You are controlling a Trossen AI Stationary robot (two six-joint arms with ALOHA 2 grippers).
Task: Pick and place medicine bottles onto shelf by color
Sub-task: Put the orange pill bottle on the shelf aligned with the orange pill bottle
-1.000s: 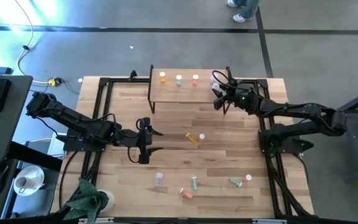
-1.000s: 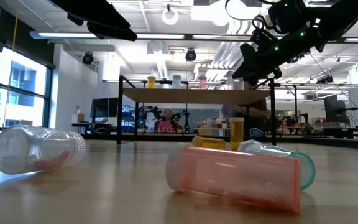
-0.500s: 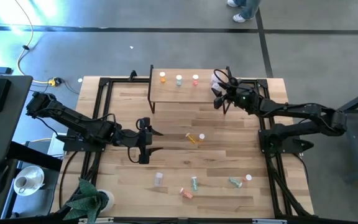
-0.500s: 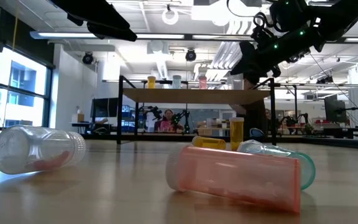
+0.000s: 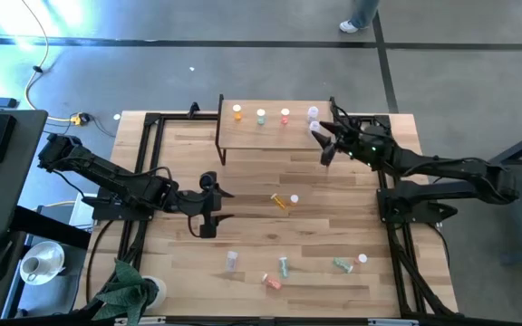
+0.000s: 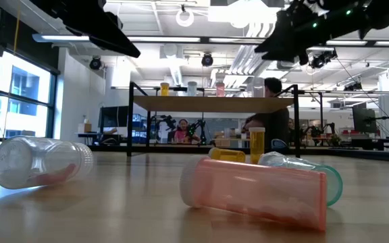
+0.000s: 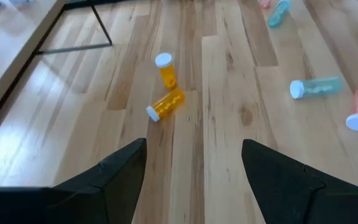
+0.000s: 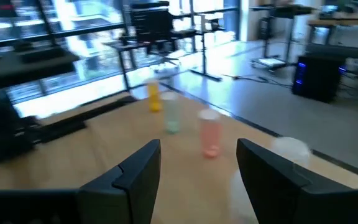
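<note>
Two orange bottles are nearest the left gripper (image 5: 217,206), whose fingers (image 7: 114,177) are being held spread and empty low over the middle of the bench (image 5: 252,172). The toppled orange bottle (image 7: 166,104) is lying straight ahead of those fingers, its long axis running slantwise across the line of approach, cap toward the gripper's side; the upright orange bottle (image 7: 166,70) is standing just beyond it, axis vertical. The left arm is judged the nearer one for both. Farther toward the bench's front edge, a clear bottle (image 5: 232,261), a pink bottle (image 5: 272,282) and two green bottles (image 5: 284,267) are lying on their sides. At the far end, the right gripper (image 5: 324,142) is being held released and empty just off the shelf (image 5: 270,133), where orange, green, pink and clear bottles are standing upright in a row.
</note>
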